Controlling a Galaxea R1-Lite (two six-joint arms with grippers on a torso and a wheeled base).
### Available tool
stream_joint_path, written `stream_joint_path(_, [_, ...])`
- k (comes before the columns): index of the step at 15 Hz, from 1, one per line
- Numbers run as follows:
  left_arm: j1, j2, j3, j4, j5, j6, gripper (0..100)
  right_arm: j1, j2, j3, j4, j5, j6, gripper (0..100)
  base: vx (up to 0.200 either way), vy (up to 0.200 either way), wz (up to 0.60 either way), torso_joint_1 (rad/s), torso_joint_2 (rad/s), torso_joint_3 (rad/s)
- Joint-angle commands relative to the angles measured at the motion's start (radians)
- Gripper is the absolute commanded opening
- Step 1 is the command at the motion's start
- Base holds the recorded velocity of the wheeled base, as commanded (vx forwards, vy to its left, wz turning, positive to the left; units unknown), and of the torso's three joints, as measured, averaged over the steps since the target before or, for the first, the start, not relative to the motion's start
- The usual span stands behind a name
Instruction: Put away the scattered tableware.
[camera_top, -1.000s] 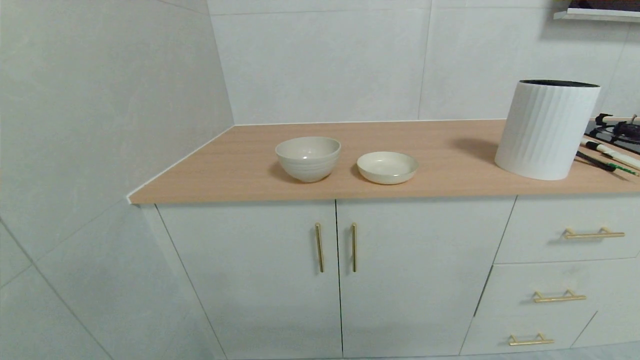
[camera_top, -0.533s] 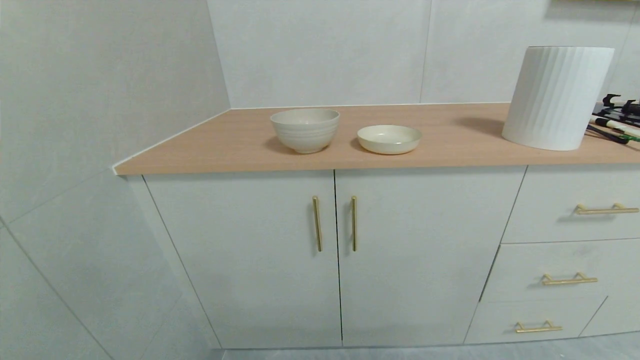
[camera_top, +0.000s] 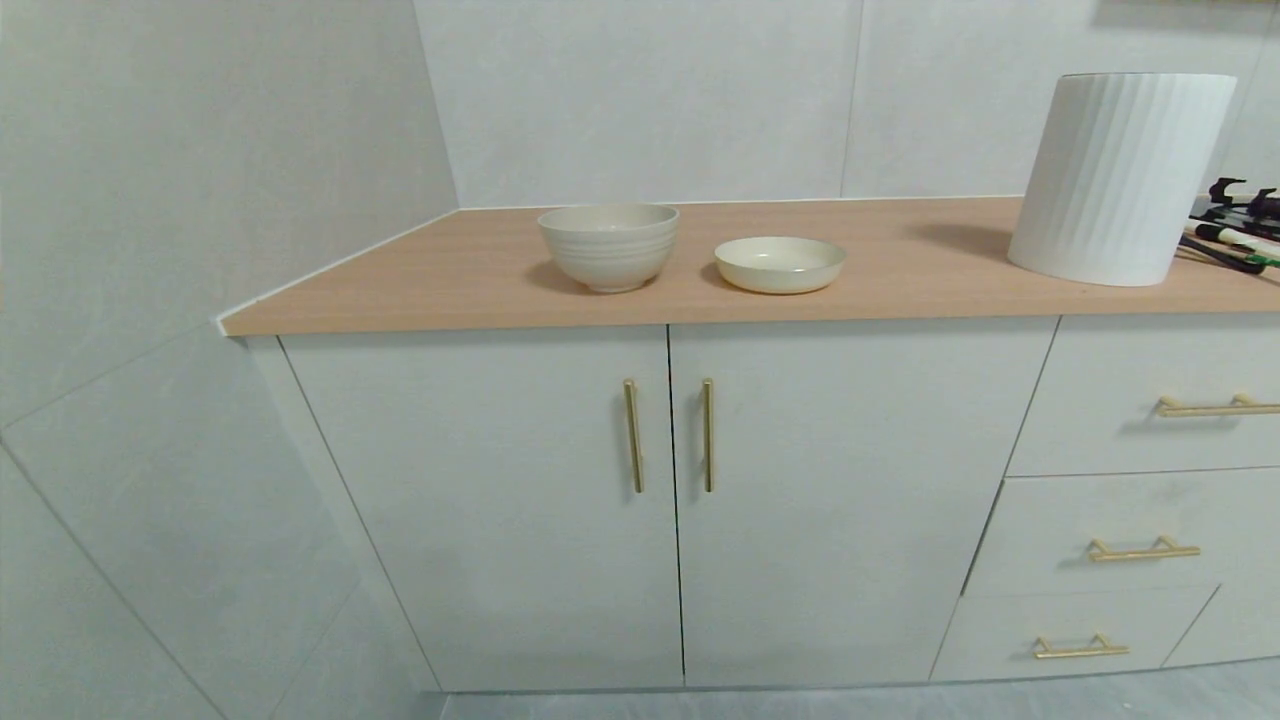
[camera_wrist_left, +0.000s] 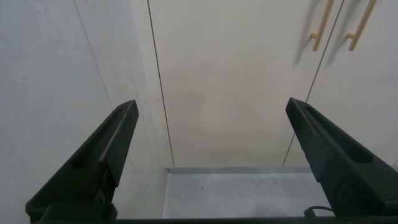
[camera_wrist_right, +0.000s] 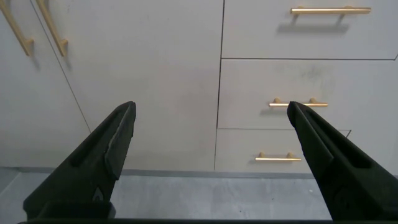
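Note:
A ribbed cream bowl (camera_top: 609, 246) stands on the wooden countertop (camera_top: 900, 270), with a shallow cream dish (camera_top: 779, 264) just to its right. Both sit above the closed double cabinet doors (camera_top: 500, 500) with gold handles (camera_top: 634, 434). My left gripper (camera_wrist_left: 211, 124) hangs low in front of the cabinet's left door, fingers wide open with nothing between them. My right gripper (camera_wrist_right: 211, 124) is also open and empty, low before the cabinet front where the right door meets the drawers (camera_wrist_right: 305, 93).
A tall white ribbed container (camera_top: 1120, 178) stands at the right of the counter, with several utensils (camera_top: 1230, 245) to its right. Three drawers with gold pulls (camera_top: 1140, 549) lie right of the doors. A tiled wall closes the left side. Grey floor shows below.
The head camera has dropped, so the counter now appears flatter and higher in the picture and the cabinet doors fill more of it. The bowl and dish have not moved.

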Motion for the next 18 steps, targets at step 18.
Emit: stream_joint_path(18, [0.0,0.0,0.0,0.0,-0.001,-0.003,100,0.0,0.0,0.0,0.0,0.001,-0.002,100,0.0,0.033,0.0,0.0,0.0,0.001])
